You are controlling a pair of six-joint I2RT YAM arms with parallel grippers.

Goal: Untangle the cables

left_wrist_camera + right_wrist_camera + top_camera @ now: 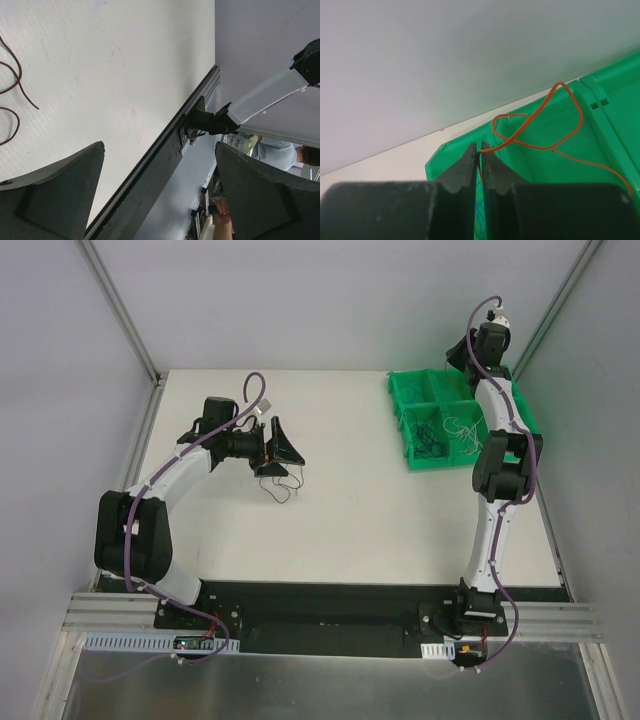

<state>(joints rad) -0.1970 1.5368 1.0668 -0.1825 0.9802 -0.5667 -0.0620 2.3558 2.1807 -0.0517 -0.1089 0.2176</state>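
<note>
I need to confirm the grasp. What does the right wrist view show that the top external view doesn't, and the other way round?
Only the right wrist view: the right gripper, its jaws shut on an orange cable that loops above the green bin.
Only the top external view: the left gripper beside a dark cable lying on the table, and more cables lying in the bin's compartments.
Both: the green bin and the white table.

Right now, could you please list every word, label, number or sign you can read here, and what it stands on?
No text is readable in any view.
The green bin and the table show no print.
A small board at the near edge is too small to read.
</note>
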